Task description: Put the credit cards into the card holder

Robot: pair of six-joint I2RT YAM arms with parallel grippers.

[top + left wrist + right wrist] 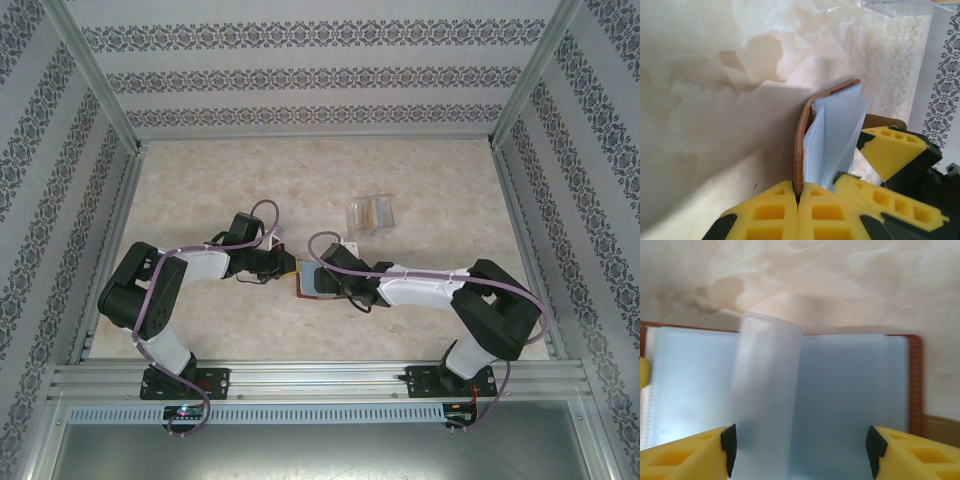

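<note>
Card holder (801,145) leather is what the left gripper (798,192) has hold of. Its two blocky yellow fingers, moulded with square hollows and backed in black, press flat together on the thin reddish-brown cover, which runs away from them and bends in a soft curve at its far end. Beside that cover, pale blue-white plastic pockets (832,135) fan out, smooth and translucent, and the right gripper's yellow fingers (892,145) reach in beside them from the right. From the right wrist, the right gripper (800,447) stands spread wide, one black-tipped finger at each lower corner, clamping nothing. Between the fingers rises a single frosted pocket leaf (765,390), curled over at its top like a half-rolled sheet, while the other pockets lie flat to either side, framed by the brown stitched rim (914,385). Whether a card sits inside any pocket cannot be told. Seen from above, the card holder lies open near the middle of the table (200,190), between the two arms, with the left gripper at its left edge and the right gripper over its right part. The table top is smooth, beige and marbled. Well apart, farther back and to the right, stands a small clear box (371,215) with something yellow-orange inside, too small to make out. Patterned wallpaper panels in a metal frame close in the sides.
</note>
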